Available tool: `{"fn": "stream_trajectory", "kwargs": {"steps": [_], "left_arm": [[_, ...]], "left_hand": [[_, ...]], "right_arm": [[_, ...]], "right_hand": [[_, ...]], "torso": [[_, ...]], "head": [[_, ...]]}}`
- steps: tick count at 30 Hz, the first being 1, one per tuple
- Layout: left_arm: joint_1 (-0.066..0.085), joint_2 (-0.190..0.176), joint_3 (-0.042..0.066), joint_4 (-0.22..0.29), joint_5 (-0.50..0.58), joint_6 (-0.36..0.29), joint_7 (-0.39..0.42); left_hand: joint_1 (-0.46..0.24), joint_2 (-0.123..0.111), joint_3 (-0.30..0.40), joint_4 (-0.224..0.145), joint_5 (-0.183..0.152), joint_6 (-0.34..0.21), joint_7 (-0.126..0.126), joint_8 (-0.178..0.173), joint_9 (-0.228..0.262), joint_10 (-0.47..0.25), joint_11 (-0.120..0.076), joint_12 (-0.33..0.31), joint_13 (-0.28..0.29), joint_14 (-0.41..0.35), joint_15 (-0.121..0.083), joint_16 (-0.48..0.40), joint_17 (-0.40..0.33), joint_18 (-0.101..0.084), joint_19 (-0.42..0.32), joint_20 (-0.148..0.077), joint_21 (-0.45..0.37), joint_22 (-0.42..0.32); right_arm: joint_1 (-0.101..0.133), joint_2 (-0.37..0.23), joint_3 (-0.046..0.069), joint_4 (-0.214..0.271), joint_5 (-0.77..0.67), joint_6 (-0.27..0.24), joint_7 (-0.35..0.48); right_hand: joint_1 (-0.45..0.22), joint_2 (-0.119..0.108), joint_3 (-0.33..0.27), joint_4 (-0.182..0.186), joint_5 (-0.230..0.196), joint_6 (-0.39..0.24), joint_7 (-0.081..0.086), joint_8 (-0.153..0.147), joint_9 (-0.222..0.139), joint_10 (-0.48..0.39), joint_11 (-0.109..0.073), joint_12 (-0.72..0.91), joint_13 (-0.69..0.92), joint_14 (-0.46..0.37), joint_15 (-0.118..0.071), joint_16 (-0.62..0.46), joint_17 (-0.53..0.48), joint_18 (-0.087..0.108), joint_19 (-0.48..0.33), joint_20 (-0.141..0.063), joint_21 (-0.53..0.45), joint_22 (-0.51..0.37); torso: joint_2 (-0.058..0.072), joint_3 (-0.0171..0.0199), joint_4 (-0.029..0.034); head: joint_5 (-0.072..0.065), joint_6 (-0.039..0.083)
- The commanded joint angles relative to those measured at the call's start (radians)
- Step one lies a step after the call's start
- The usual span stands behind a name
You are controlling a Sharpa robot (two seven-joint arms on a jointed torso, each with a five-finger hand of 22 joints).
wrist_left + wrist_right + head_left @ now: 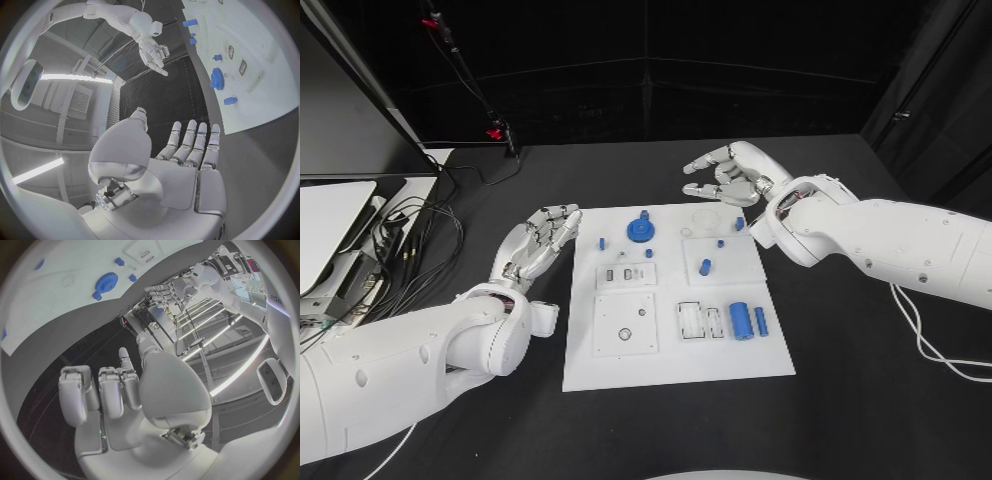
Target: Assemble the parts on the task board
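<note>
The left hand (540, 240) is held on edge, fingers extended, at the task board's (678, 360) nine o'clock; the right hand (728, 175) hovers near one o'clock — fingers curled, apparently empty — beyond the blue gear (640, 231).

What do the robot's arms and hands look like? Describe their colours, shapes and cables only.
Both arms are glossy white, with rounded, bulbous shells. The left robot hand and right robot hand are white, with segmented fingers and smooth pale palm covers. A thin white cable trails from the right arm across the black table. No markings are legible.
</note>
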Motion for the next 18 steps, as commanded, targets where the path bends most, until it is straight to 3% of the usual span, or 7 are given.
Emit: {"fn": "stream_trajectory", "kwargs": {"steps": [1,3,6,13,18], "left_arm": [[0.001,0.001,0.001,-0.003,-0.006,0.009,0.246],[0.001,0.001,0.001,-0.006,-0.006,0.008,0.248],[-0.002,0.006,0.001,-0.013,-0.006,0.01,0.254],[-0.015,0.013,0.001,-0.021,-0.006,0.014,0.267],[-0.027,0.011,0.001,-0.024,-0.006,0.015,0.274]], "left_hand": [[0.001,0.006,-0.006,0.001,0.005,0.009,0.16,0.001,-0.001,0.004,0.003,0.003,-0.001,0.001,0.003,0.005,-0.001,0.009,-0.009,0.001,0.007,0.001],[0.001,0.006,-0.006,0.001,0.005,0.009,0.16,0.001,-0.001,0.004,0.003,0.003,-0.001,0.001,0.003,0.005,-0.001,0.009,-0.009,0.001,0.007,0.001],[0.001,0.006,-0.007,0.002,0.005,0.009,0.16,0.001,-0.001,0.004,0.003,0.004,-0.001,0.001,0.003,0.005,-0.001,0.009,-0.008,0.001,0.007,0.002],[0.001,0.006,-0.008,0.002,0.005,0.009,0.16,0.001,-0.001,0.004,0.003,0.004,-0.001,0.001,0.003,0.005,-0.001,0.009,-0.006,0.001,0.008,0.003],[0.001,0.006,-0.009,0.002,0.005,0.009,0.16,0.001,-0.001,0.004,0.003,0.004,-0.001,0.002,0.003,0.005,-0.001,0.009,-0.006,0.001,0.009,0.004]], "right_arm": [[0.002,-0.029,0.0,0.005,0.081,0.021,0.069],[0.002,-0.043,-0.001,-0.003,0.074,0.024,0.064],[-0.001,-0.054,-0.001,-0.031,0.034,0.029,0.046],[-0.021,-0.049,-0.001,-0.098,-0.033,0.041,0.003],[-0.033,-0.035,-0.002,-0.148,-0.065,0.07,-0.029]], "right_hand": [[0.016,0.001,0.002,-0.007,-0.004,-0.012,0.002,-0.005,-0.002,0.106,0.009,0.003,0.263,0.106,0.003,0.002,0.263,-0.007,0.104,-0.001,0.003,0.263],[0.021,0.002,0.003,-0.01,-0.008,-0.019,0.003,-0.008,-0.003,0.106,0.008,0.003,0.263,0.106,0.003,0.002,0.263,-0.007,0.104,-0.001,0.003,0.263],[0.027,0.002,0.003,-0.014,-0.017,-0.029,0.002,-0.011,-0.004,0.106,0.006,0.003,0.263,0.106,0.003,0.002,0.263,-0.007,0.104,-0.001,0.003,0.263],[0.04,0.004,0.005,-0.021,-0.022,-0.045,0.001,-0.012,-0.006,0.106,0.003,0.003,0.263,0.106,0.0,0.002,0.263,-0.007,0.104,-0.002,0.003,0.263],[0.047,0.004,0.006,-0.026,-0.023,-0.052,0.002,-0.012,-0.006,0.106,0.003,0.003,0.263,0.106,0.001,0.002,0.263,-0.007,0.104,-0.002,0.003,0.263]], "torso": [[0.0,0.0025,-0.0057],[0.0,0.0013,-0.0089],[-0.003,0.0043,-0.0179],[-0.009,0.0162,-0.0348],[-0.014,0.0254,-0.036]], "head": [[-0.01,0.0],[-0.012,0.005],[-0.009,0.004],[-0.003,0.002],[-0.007,-0.004]]}}
